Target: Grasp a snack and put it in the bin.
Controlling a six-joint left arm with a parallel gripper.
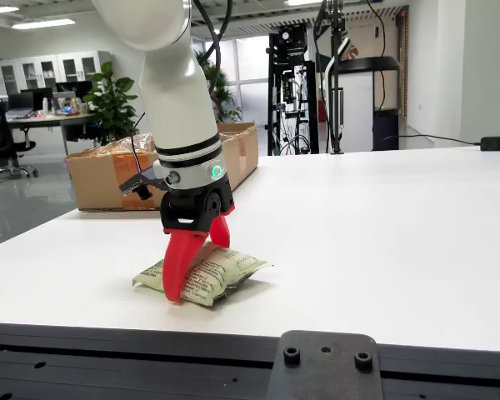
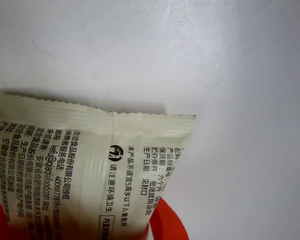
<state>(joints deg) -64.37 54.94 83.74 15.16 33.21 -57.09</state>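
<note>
Snack packet point(image 1: 207, 275) lies flat, long axis sideways, between red fingers point(image 1: 177, 271).

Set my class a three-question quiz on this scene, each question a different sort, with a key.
1. True or false: the snack lies on the table.
2. In the side view, where is the box? A) behind the arm, at the table's far edge B) on top of the snack C) inside the tool
3. Fill in: the tool's fingers are coloured ___.

Key: 1 true; 2 A; 3 red.
</note>
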